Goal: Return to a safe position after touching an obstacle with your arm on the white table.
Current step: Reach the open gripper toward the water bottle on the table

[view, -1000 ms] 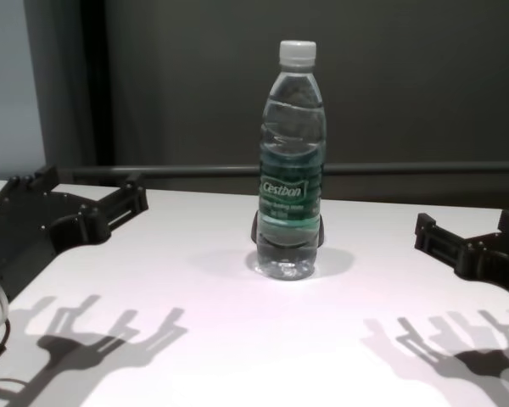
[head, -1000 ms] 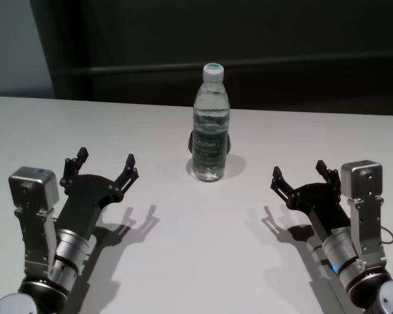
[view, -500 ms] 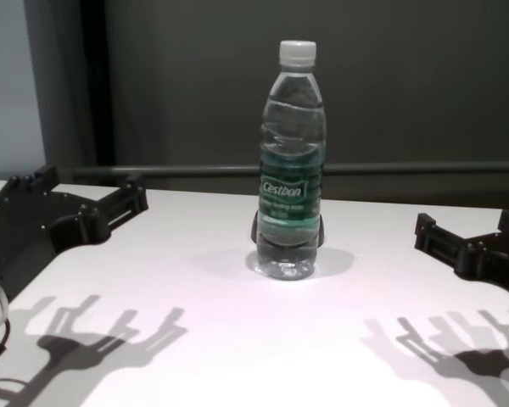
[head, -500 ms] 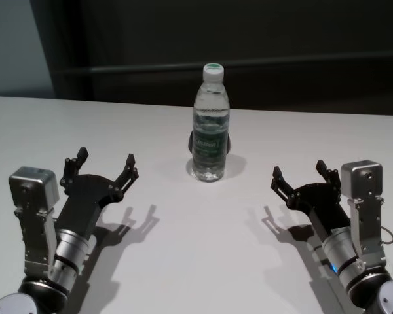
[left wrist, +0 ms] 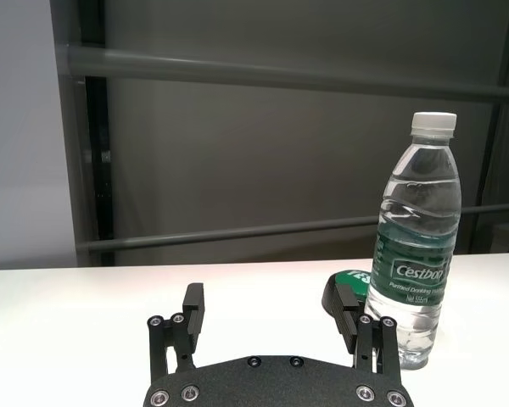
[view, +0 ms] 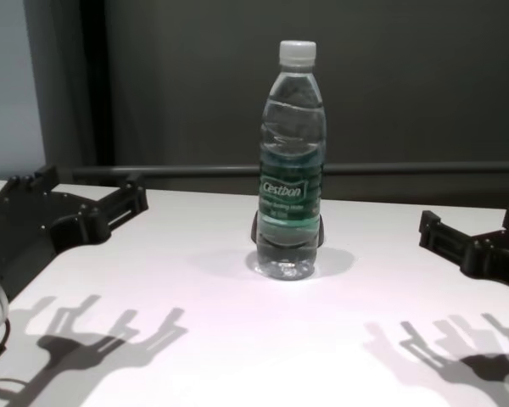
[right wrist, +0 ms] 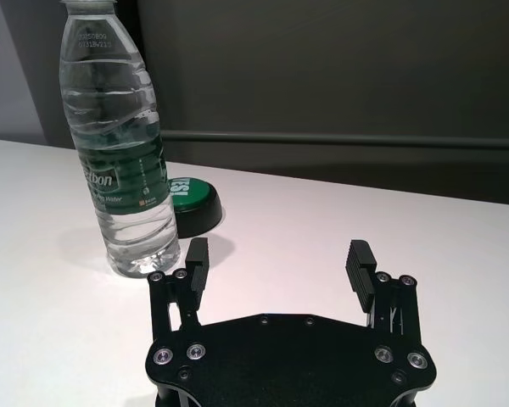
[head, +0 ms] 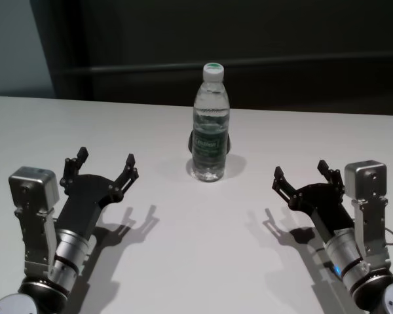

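Tools sit nearest, one at each side of the white tabletop (head: 196, 261), both held just above its surface and casting forked shadows on it. At the near left, the left tool (head: 106, 165) has its two black fingers spread wide with nothing between them; the left wrist view shows the same wide gap (left wrist: 274, 326). At the near right, the right tool (head: 302, 176) is likewise spread wide and carries nothing, as the right wrist view confirms (right wrist: 277, 263). Both point forward toward the middle of the tabletop and stand well apart from everything on it.

Farther back, between the two tools and about on the centre line, the obstacle (head: 211, 124) stands upright: a clear water bottle with a white cap and a green "Cestbon" label, holding water. Neither tool touches it.

Just behind the bottle's base lies a low round black puck with a green top (right wrist: 191, 202), close to the bottle. Beyond the tabletop's far edge is a dark wall with a horizontal rail (view: 407, 168).
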